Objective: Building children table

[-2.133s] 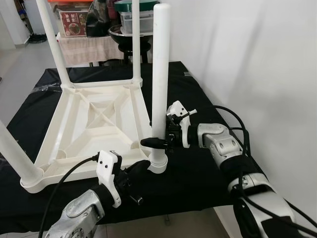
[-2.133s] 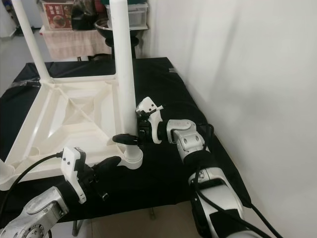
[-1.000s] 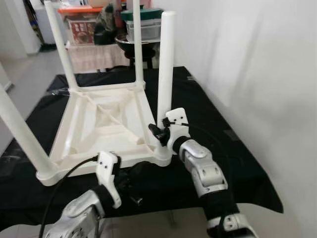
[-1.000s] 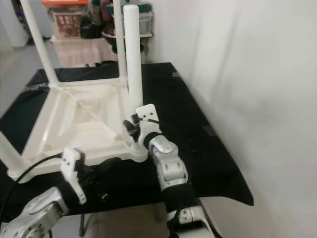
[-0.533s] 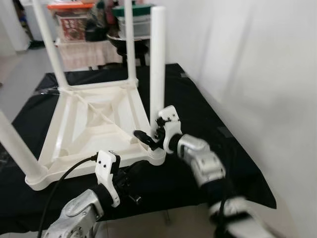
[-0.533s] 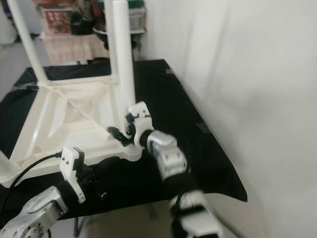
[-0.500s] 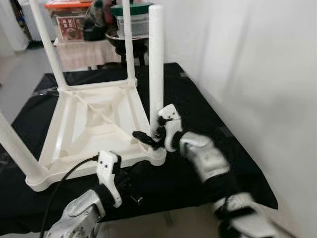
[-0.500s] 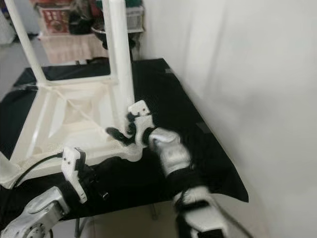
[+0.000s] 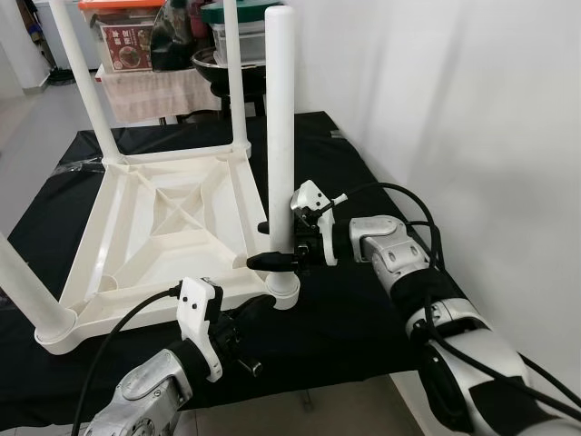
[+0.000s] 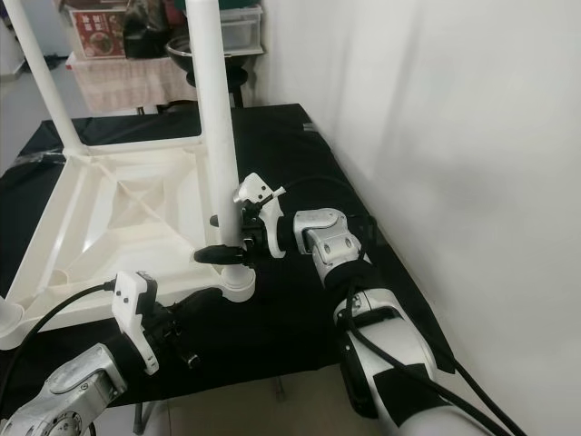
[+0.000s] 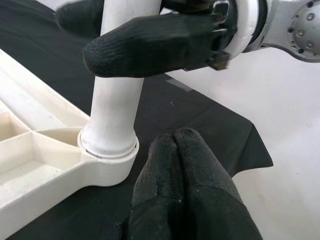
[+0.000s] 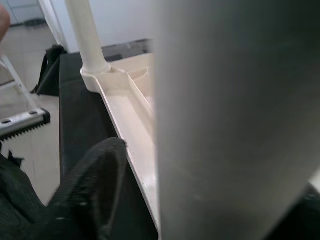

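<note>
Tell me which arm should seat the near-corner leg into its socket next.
Right, probably. The right gripper already has its fingers around the near leg just above the corner socket. The left gripper hovers shut above the black cloth beside the socket.

Landmark = near-right leg [image 9: 278, 136], standing upright in the corner socket [image 9: 285, 292] of the upturned tabletop [image 9: 168, 227]. Tabletop lies on the cloth-covered table [image 9: 363, 300], left of and behind that leg. Right gripper [image 9: 277, 243] reaches in from the leg's right, fingers either side of its lower part. Left gripper [image 9: 254, 311] sits just before the socket, fingers together. Far-right leg [image 9: 236, 77] behind, far-left leg [image 9: 77, 77] behind-left, near-left leg [image 9: 27, 291] left. Shelf with boxes [image 9: 132, 41] beyond the table.
</note>
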You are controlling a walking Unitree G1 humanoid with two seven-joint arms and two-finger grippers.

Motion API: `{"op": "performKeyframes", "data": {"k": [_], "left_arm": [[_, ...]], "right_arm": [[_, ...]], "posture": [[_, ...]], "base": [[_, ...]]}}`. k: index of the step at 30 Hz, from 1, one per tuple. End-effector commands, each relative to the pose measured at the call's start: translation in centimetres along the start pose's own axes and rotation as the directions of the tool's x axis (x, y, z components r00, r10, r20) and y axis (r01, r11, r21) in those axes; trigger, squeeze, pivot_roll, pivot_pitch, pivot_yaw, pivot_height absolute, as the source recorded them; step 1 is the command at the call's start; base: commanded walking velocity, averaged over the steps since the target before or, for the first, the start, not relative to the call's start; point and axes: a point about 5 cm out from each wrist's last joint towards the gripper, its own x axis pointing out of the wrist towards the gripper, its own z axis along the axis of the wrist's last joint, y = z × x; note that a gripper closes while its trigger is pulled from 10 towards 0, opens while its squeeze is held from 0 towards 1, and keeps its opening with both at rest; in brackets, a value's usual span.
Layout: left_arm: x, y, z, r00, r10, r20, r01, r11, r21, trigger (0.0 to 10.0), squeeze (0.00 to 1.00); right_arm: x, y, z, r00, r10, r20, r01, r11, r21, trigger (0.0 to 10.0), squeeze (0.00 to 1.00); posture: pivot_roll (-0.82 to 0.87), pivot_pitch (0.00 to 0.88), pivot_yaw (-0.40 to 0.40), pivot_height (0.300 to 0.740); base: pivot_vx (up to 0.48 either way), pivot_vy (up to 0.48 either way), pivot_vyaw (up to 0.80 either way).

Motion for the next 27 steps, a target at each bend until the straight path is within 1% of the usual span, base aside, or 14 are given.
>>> {"op": "performKeyframes", "data": {"k": [1,2,9,11,12,14,15,16,18,19,21,22,26,27], "left_arm": [[-0.1,0.0,-0.2,1.000,0.008,-0.015,-0.008,1.000,0.004,10.0,0.00],[-0.1,0.0,-0.2,1.000,0.008,-0.016,-0.008,1.000,0.003,10.0,0.00],[-0.1,-0.1,-0.2,1.000,0.009,-0.017,-0.009,1.000,0.002,10.0,0.00],[-0.1,-0.1,-0.2,1.000,0.009,-0.016,-0.009,1.000,0.002,10.0,0.00],[-0.1,-0.1,-0.2,1.000,0.010,-0.014,-0.010,1.000,0.002,10.0,0.00],[-0.1,0.0,-0.1,1.000,0.011,-0.012,-0.011,1.000,0.002,10.0,0.00],[-0.1,0.0,-0.1,1.000,0.011,-0.012,-0.011,1.000,0.002,10.0,0.00],[-0.2,0.0,-0.1,1.000,0.011,-0.011,-0.011,1.000,0.002,10.0,0.00],[-0.2,0.2,0.1,1.000,0.011,-0.010,-0.011,1.000,0.003,10.0,0.00],[-0.2,0.2,0.1,1.000,0.011,-0.010,-0.011,1.000,0.003,10.0,0.00],[-0.3,0.3,0.1,1.000,0.008,-0.010,-0.008,1.000,0.003,10.0,0.00],[-0.3,0.4,0.2,1.000,0.006,-0.012,-0.006,1.000,0.003,10.0,0.00],[-0.3,0.5,0.2,1.000,0.004,-0.013,-0.004,1.000,0.003,10.0,0.00],[-0.2,0.5,0.1,1.000,0.002,-0.015,-0.002,1.000,0.002,10.0,0.00]], "right_arm": [[0.7,0.4,-0.1,0.999,0.043,-0.019,-0.043,0.999,-0.001,3.8,0.00],[0.5,0.4,-0.3,0.998,0.059,-0.020,-0.059,0.998,0.011,0.0,0.00],[-0.3,-0.1,-1.0,1.000,0.019,-0.014,-0.018,1.000,0.010,0.0,0.00],[-0.5,-0.4,-1.2,0.999,-0.051,0.001,0.051,0.999,0.007,0.0,0.00],[-0.6,-0.9,-1.6,0.981,-0.195,-0.008,0.195,0.981,-0.015,0.0,0.00],[-0.5,-1.2,-1.9,0.952,-0.307,-0.003,0.307,0.952,0.000,0.0,0.00],[-0.5,-1.2,-1.9,0.952,-0.307,-0.003,0.307,0.952,0.000,0.0,0.00],[-0.5,-1.4,-2.1,0.926,-0.378,0.000,0.378,0.926,0.014,0.0,0.00],[-0.3,-1.7,-3.3,0.706,-0.707,-0.037,0.704,0.696,0.142,0.0,0.00],[-0.3,-1.7,-3.3,0.706,-0.707,-0.037,0.704,0.696,0.142,0.0,0.00],[-0.4,0.5,-5.9,0.547,-0.815,-0.193,0.834,0.510,0.210,0.0,0.00],[0.4,1.7,-5.8,0.552,-0.815,-0.176,0.831,0.522,0.191,0.0,0.00],[0.9,2.5,-5.6,0.560,-0.814,-0.154,0.826,0.535,0.176,0.0,0.00],[1.6,2.1,-4.8,0.579,-0.807,-0.114,0.813,0.562,0.151,0.0,0.00]], "posture": [[0.05,0.000,-0.047,0.740],[0.05,0.000,-0.047,0.740],[0.05,0.000,-0.047,0.740],[0.05,0.000,-0.049,0.740],[0.04,0.000,-0.048,0.740],[0.03,0.000,-0.046,0.740],[0.03,0.000,-0.046,0.740],[0.03,0.000,-0.044,0.740],[0.02,0.005,-0.033,0.740],[0.02,0.005,-0.033,0.740],[0.01,0.009,-0.025,0.740],[0.00,0.008,-0.015,0.740],[0.00,0.007,-0.012,0.740],[0.01,0.001,-0.017,0.740]], "base": [[0.000,0.000,0.00],[0.000,0.000,0.00],[0.000,0.000,0.00],[0.000,0.000,0.00],[0.000,0.000,0.00],[0.000,0.000,0.00],[0.000,0.000,0.00],[0.000,0.000,0.00],[0.000,0.000,0.00],[0.000,0.000,0.00],[0.000,0.000,0.00],[0.000,0.000,0.00],[0.000,0.000,0.00],[0.000,0.000,0.00]]}}
